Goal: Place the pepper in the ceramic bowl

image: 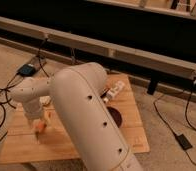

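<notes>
A dark wall is running across the top of the frame, with a pale rail point(141, 54) slanting along it above a speckled floor point(167, 111). A low wooden tabletop point(21, 144) is sitting on that floor, filling the lower middle of the frame. Black cables point(2, 96) are trailing over the floor at the left, near a small blue box point(27, 69) in the upper left, and a black power brick point(183, 142) is lying on the floor at the right.

The robot's bulky white arm point(91, 115) is rising from the bottom centre and bending over to the left, covering much of the tabletop. Its pincer point(39, 124) is pointing down over the left part of the wood with its fingers standing apart. The pepper point(39, 128) is showing as an orange patch right at the tips, low over the wood; whether the fingers are touching it I cannot tell.

The ceramic bowl point(117, 118) is sitting right of centre, dark and partly hidden behind the arm, well apart from the pepper. A white remote point(114, 92) is lying above the bowl, near the far edge.
</notes>
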Action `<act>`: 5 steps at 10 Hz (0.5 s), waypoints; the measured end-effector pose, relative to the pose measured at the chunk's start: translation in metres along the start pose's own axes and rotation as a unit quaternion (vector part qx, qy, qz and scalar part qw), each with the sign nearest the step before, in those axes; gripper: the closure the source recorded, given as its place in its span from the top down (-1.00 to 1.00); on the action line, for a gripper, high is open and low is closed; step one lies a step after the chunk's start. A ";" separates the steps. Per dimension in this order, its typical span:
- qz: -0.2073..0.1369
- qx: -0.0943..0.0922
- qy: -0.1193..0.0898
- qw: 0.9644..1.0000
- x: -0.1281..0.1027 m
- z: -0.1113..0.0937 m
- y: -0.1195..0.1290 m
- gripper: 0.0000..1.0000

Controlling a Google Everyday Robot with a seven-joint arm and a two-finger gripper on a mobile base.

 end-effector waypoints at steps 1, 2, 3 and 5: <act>0.000 0.000 -0.001 1.000 -0.001 0.002 0.000 0.30; -0.001 0.000 -0.002 1.000 -0.002 0.004 0.000 0.30; -0.002 0.001 -0.004 1.000 -0.003 0.005 0.000 0.30; -0.005 0.005 -0.005 1.000 -0.004 0.009 -0.001 0.30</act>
